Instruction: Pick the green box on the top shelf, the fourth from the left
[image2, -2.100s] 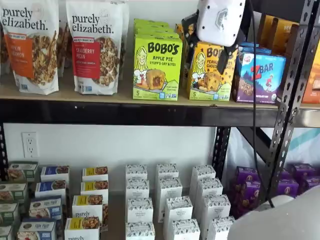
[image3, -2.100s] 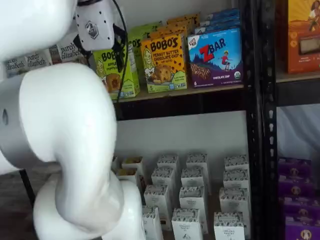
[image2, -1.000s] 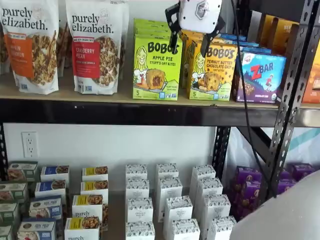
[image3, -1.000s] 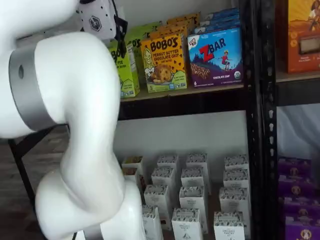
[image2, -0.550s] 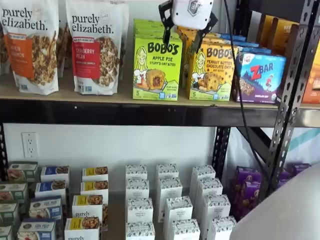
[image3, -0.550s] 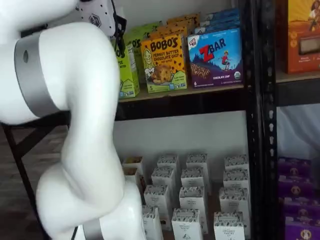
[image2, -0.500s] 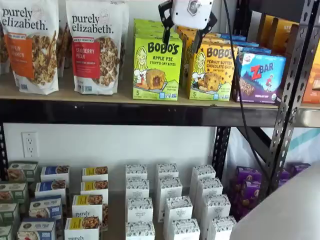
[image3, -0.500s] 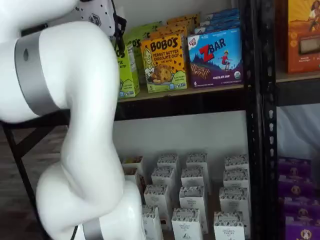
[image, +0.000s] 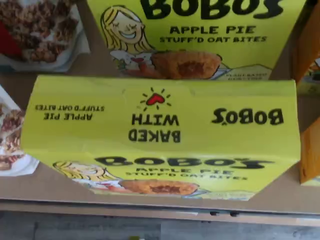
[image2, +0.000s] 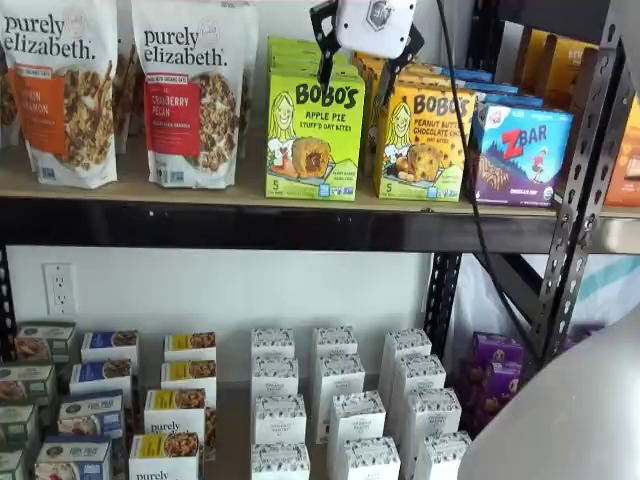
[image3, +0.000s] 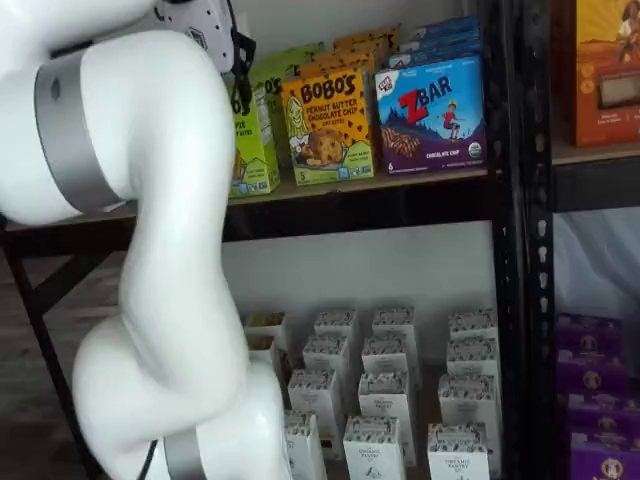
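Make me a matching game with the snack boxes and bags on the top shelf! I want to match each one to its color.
Things:
1. Bobo's apple pie box
2. Bobo's peanut butter chocolate chip box
3. Zbar box
4. purely elizabeth cranberry pecan bag

Colors:
A. blue and purple
B. white with a red label
C. lime green
D. yellow-orange

Pairs: 1-C, 2-D, 3-A, 4-B

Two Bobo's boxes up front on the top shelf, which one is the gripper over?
The green box, Apple Pie. The gripper hangs above its right top edge; the yellow-orange box stands to its right.
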